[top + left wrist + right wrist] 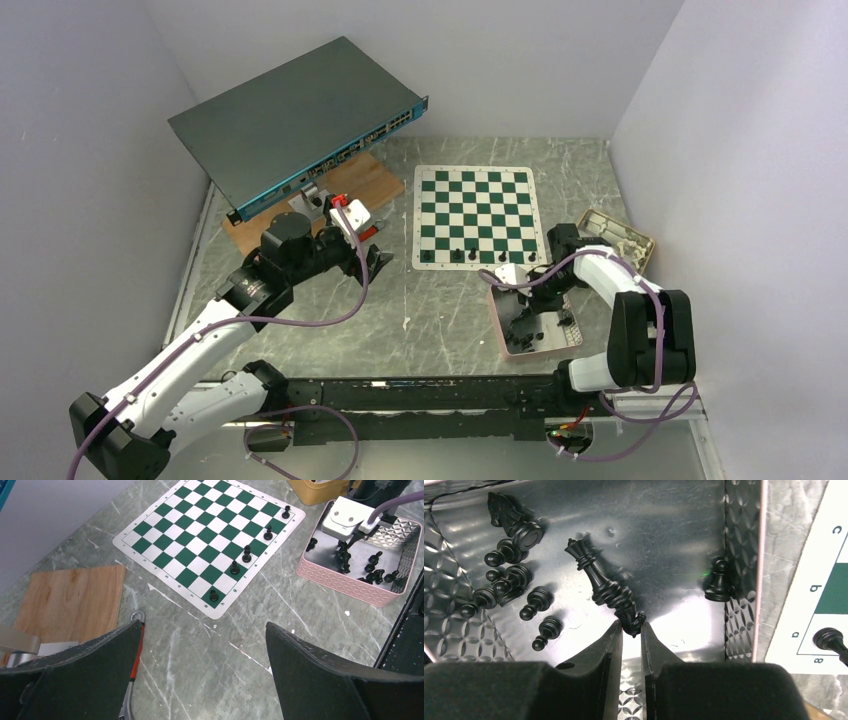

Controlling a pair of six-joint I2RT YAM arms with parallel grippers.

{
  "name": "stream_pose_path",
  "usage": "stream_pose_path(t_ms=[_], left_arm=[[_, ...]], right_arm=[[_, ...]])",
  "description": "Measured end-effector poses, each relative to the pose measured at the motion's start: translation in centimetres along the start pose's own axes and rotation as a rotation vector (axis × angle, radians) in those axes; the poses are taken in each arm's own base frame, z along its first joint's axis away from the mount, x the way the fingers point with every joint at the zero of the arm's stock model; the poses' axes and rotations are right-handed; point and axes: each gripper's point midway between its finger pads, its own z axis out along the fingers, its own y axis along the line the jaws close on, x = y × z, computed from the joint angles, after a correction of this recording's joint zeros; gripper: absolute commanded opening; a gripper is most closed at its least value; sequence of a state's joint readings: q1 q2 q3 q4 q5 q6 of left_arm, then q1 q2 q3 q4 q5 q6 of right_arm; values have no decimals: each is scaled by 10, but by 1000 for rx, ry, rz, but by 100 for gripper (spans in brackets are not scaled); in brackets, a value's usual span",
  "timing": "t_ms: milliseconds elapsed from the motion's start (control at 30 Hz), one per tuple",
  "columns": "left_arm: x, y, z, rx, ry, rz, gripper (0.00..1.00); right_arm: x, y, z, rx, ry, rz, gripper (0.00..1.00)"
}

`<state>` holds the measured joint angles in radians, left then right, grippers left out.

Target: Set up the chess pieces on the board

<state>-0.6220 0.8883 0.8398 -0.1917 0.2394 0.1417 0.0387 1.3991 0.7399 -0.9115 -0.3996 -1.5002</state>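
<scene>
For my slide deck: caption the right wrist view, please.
Right gripper pinches the tip of a fallen chess piece in the metal tray among loose pawns.

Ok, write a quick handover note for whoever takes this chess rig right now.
Left tool: open, empty, hovering beside the board.
Right tool: down in the pink tray, pinched on the tip of a lying piece.
Done: five pieces stand along the board's row nearest the arms.
Left to do: place that one, then the remaining pieces lying in the tray.
</scene>
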Motion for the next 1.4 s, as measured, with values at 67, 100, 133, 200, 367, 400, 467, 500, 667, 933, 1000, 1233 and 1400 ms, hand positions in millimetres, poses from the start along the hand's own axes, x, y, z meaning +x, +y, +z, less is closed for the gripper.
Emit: stream_pose_path(t_ms=[67,100,133,200,367,400,467,500,667,933,1000,1233,1400], left_arm=[[0,0,0,0,0,0,99],[0,0,0,0,1,0,99],[0,0,0,1,1,-1,99],[1,0,1,2,3,-1,99],[2,-4,2,23,6,-3,99],[2,-5,3,32,6,-5,99],[3,-9,4,52,6,-10,99],[2,-10,5,62,4,-12,99],[2,-23,11,135,-2,-49,99],[-2,-47,29,230,-25,-292,99],[1,-60,34,259,-37,-374,99],[18,-122,59,374,9,-615,98],[27,-151,85,418,53,-726,97]], right_arm=[[-1,-3,-1,11,-4,13,0],[-2,-4,-2,15,-4,19,0],[-2,-5,-3,20,-4,31,0],[-3,-7,-4,26,-6,45,0],[-3,-8,-8,39,-9,74,0],[-4,-8,-9,42,-13,79,0],[-7,-7,-13,56,-24,90,0],[-8,-6,-15,63,-31,96,0],[-18,0,-26,92,-65,153,0],[-25,16,-25,45,-101,289,0],[-29,20,-25,31,-118,311,0],[-27,20,-37,50,-150,385,0],[-20,17,-47,71,-183,446,0]])
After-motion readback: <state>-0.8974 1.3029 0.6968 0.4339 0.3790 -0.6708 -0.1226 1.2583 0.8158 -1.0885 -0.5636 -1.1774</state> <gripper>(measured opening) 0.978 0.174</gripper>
